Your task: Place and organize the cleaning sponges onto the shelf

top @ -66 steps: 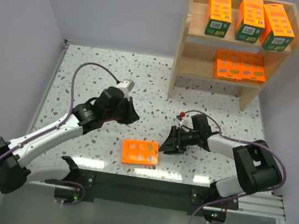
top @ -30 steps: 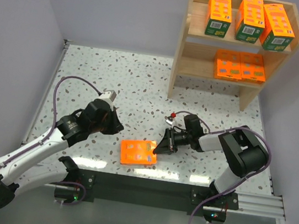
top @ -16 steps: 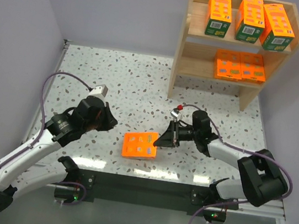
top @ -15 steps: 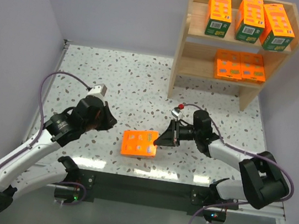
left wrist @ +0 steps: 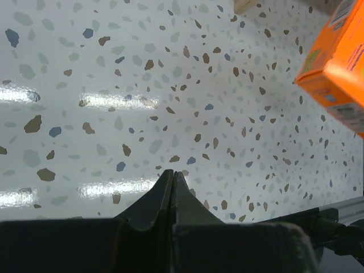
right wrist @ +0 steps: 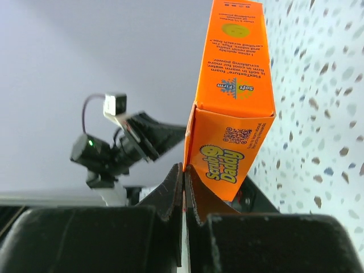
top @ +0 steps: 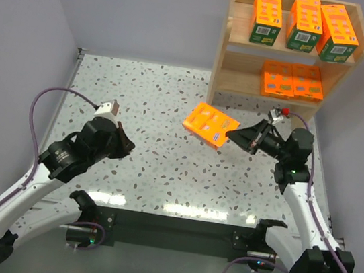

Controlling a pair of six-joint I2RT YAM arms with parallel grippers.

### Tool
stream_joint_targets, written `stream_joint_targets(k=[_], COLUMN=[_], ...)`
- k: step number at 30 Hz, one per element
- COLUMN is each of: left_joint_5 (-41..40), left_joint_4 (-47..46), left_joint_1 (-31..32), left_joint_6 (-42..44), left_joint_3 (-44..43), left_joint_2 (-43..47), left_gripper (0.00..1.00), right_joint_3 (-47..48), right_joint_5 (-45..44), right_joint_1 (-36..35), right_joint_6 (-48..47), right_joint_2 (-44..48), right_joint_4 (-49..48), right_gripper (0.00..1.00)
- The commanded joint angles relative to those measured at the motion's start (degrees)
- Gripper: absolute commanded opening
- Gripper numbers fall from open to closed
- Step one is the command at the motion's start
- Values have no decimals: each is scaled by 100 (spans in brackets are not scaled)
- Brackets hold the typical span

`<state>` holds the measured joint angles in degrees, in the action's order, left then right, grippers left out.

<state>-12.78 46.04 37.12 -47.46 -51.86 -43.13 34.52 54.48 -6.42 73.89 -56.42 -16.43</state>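
Note:
One orange sponge pack (top: 211,125) hangs tilted above the table, just left of the shelf's foot. My right gripper (top: 231,137) is shut on a thin flap at its end; in the right wrist view the pack (right wrist: 233,85) rises from the pinched fingertips (right wrist: 183,168). The wooden shelf (top: 216,73) stands at the back right. Its top tier holds three packs with green bands (top: 305,23); its lower tier holds two flat orange packs (top: 293,81). My left gripper (top: 123,146) is shut and empty over the left of the table, its tips (left wrist: 172,173) pressed together.
The held pack (left wrist: 341,62) shows at the right edge of the left wrist view. The table's black front rail (top: 175,234) runs between the arm bases. Grey walls close in on the left, back and right. The left arm (right wrist: 125,142) shows behind the pack in the right wrist view.
The right gripper has lifted the pack off the table's front middle and carried it up and right toward the shelf. The left arm has drawn back to the left.

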Motion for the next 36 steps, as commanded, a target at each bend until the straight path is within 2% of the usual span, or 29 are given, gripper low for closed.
stream_joint_targets(k=[1, 3, 8, 12, 16, 27, 31, 36], left_joint_5=[-120, -85, -32, -23, -6, 188, 196, 214], left_joint_4=[159, 194, 309, 414, 441, 204, 186, 204], left_joint_1=[-47, -39, -47, -39, -39, -39, -39, -39], left_joint_6=[-97, -88, -79, -70, -53, 105, 123, 71], left_joint_3=[-281, -316, -369, -448, -475, -492, -483, -413], left_joint_2=[104, 130, 200, 227, 253, 7, -2, 51], left_gripper=[0, 0, 0, 0, 0, 0, 0, 0], right_joint_3=[440, 555, 1108, 2134, 2480, 2270, 2304, 2304], right_joint_5=[-86, -261, -420, -754, -1263, -2327, -2503, -3434], right_joint_1=[544, 623, 1353, 1617, 1687, 1345, 968, 468], right_joint_6=[266, 397, 618, 66, 143, 600, 618, 592], right_joint_2=[211, 263, 45, -176, -316, -782, -1168, -1345], right_joint_4=[649, 615, 535, 1490, 1441, 169, -247, -405], right_gripper=[0, 0, 0, 0, 0, 0, 0, 0])
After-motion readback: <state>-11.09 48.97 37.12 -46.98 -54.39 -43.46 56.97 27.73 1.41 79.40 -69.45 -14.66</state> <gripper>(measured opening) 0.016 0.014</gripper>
